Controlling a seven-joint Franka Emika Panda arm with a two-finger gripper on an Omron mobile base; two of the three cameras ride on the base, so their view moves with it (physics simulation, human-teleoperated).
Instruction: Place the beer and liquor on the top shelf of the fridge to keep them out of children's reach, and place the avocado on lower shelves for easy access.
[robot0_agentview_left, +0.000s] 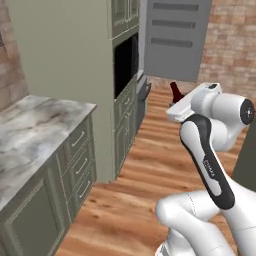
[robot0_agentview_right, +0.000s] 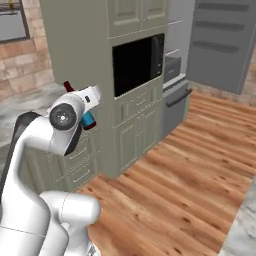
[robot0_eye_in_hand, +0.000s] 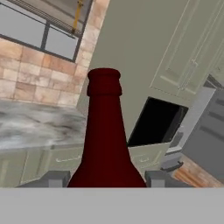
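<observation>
A dark red long-necked bottle, by its shape the beer, is held tilted between my gripper's two finger tips, which are shut on its shoulders. From the left base, the bottle's top pokes up behind the white hand, held in the air above the wooden floor. From the right base, its neck and a blue label show on either side of the wrist. The fridge stands past the oven cabinet with its grey door swung open. The liquor and the avocado are out of view.
A tall green cabinet holds a black microwave. A marble counter over green drawers lies to the left. Brick walls stand behind. Wooden floor runs open toward the fridge, whose dark drawer front juts out.
</observation>
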